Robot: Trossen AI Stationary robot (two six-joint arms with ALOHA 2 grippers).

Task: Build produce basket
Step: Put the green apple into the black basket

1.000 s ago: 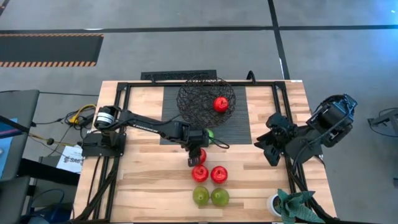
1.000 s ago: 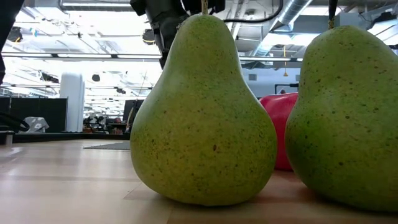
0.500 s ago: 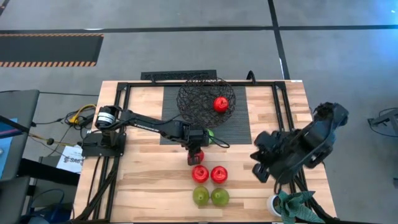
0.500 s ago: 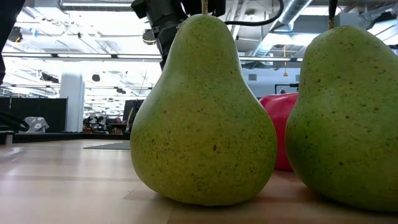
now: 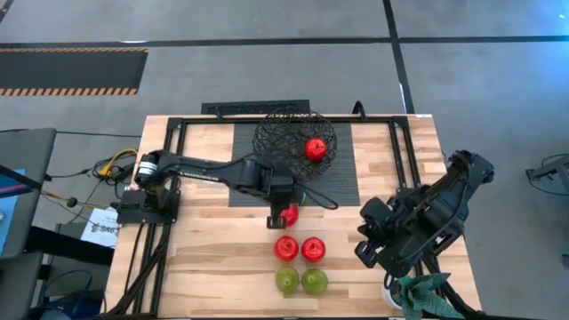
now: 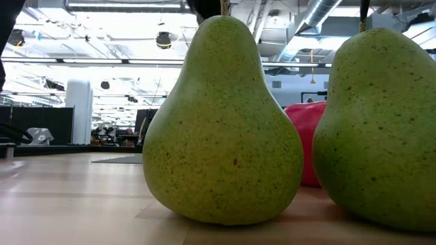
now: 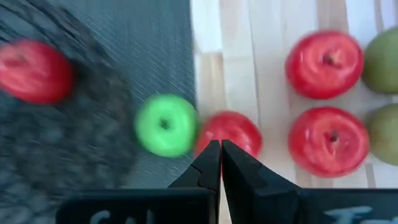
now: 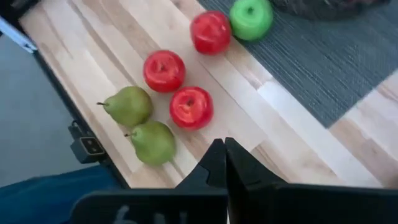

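The basket [image 5: 284, 133], a black wire bowl, stands on a dark ribbed mat at the table's far middle and holds one red apple [image 5: 315, 148]. A green apple [image 7: 165, 124] lies on the mat's near edge, with a red apple [image 7: 239, 130] beside it on the wood. Nearer lie two more red apples [image 5: 285, 248] [image 5: 312, 249] and two green pears [image 5: 286, 281] [image 5: 314, 282]. My left gripper [image 7: 221, 146] hangs shut above the red apple by the mat, holding nothing. My right gripper [image 8: 224, 146] hovers shut over the wood to the right of the fruit.
The ribbed mat [image 5: 342, 178] covers the far middle of the table. A white pot with a green plant sits at the near right corner. Black frame rails run along both sides. Bare wood lies at the near left [image 5: 213, 267].
My left gripper has shut and risen straight up from the red apple by the mat; the apple has stayed on the table. My right gripper has swung toward the table's near edge and left, lower over the wood, and has shut.
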